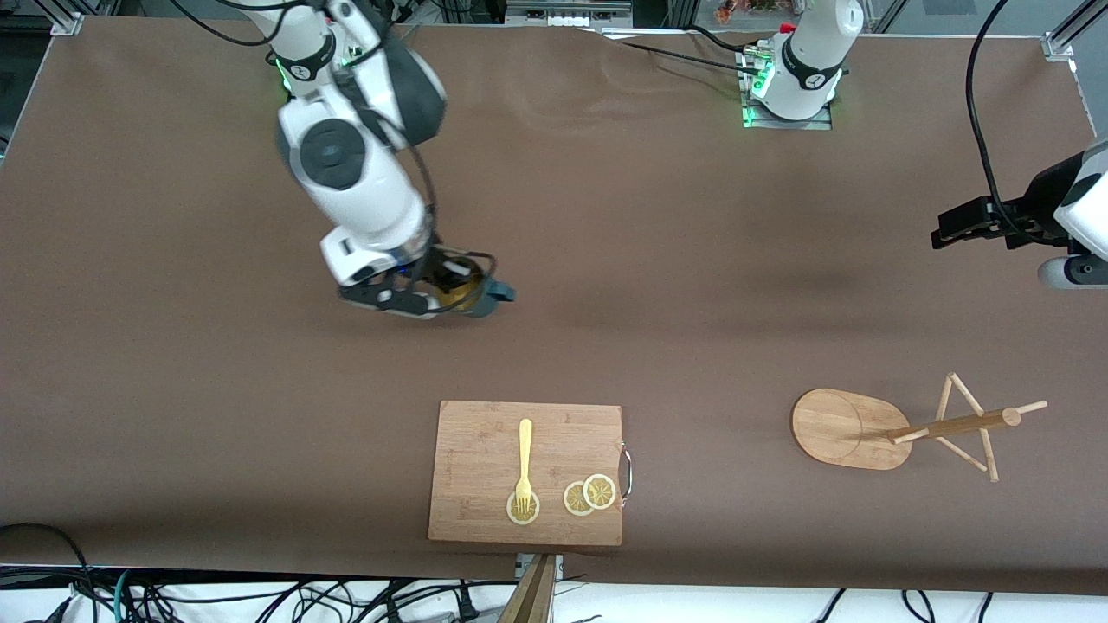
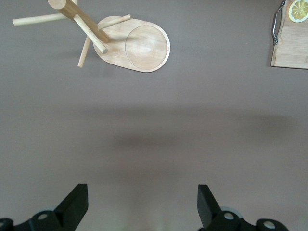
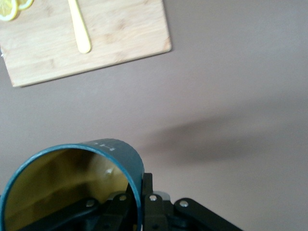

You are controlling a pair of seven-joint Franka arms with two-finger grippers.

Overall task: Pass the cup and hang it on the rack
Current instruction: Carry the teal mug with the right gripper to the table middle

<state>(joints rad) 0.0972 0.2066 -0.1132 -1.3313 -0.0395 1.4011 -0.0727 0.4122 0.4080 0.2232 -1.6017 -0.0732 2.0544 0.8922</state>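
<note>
My right gripper (image 1: 450, 296) is shut on the cup (image 1: 495, 296), a dark teal mug with a yellowish inside, held above the brown table toward the right arm's end. In the right wrist view the fingers (image 3: 153, 192) pinch the cup's (image 3: 118, 156) wall at the rim, one inside and one outside. The rack (image 1: 853, 428), a light wooden mug tree with an oval base and thin pegs, stands toward the left arm's end. My left gripper (image 1: 948, 227) hangs open and empty over the table near that end. The left wrist view shows the gripper (image 2: 143, 199) with the rack (image 2: 139, 45) ahead of it.
A bamboo cutting board (image 1: 485, 450) with a metal handle lies near the front edge, carrying a yellow fork (image 1: 525, 454) and lemon slices (image 1: 589, 495). Cables run along the table's front edge. The board (image 3: 115, 43) also appears in the right wrist view.
</note>
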